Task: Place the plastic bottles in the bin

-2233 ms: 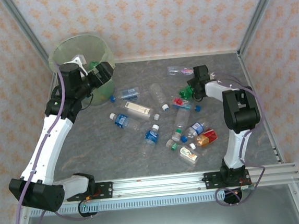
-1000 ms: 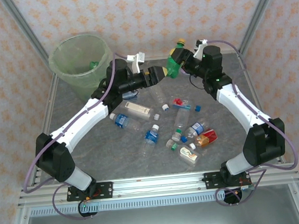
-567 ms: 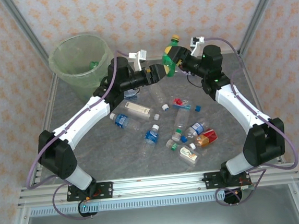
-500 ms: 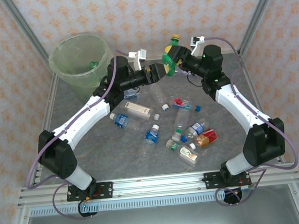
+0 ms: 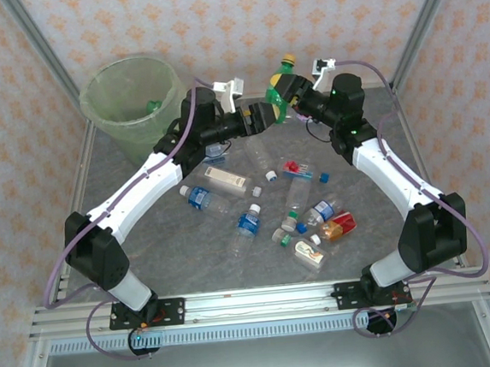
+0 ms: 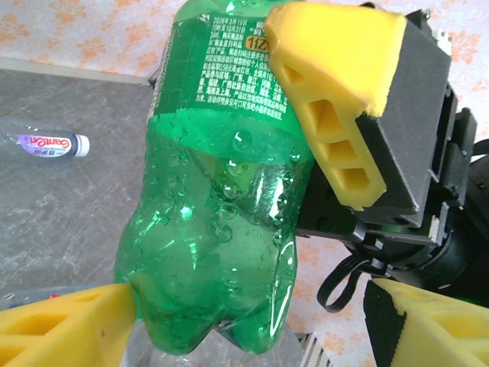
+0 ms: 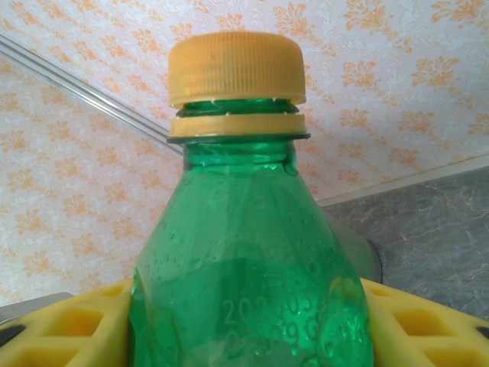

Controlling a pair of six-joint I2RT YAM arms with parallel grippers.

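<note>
Bright, even light is flooding the overhead view, and the arms are casting only faint, soft shadows on the grey table. In the left wrist view, light is shining through the green bottle and glinting off its bubbles. In the right wrist view the yellow cap is looking sharp, while the wallpaper toward 2 o'clock is softening and the bottle's body at 6 o'clock is blurring.

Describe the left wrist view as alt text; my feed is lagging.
A green bottle is held above the grey table, clamped near its label by the right hand. The left hand is open, its yellow fingers flanking the bottle's base. A small clear bottle lies on the table at far left.
</note>
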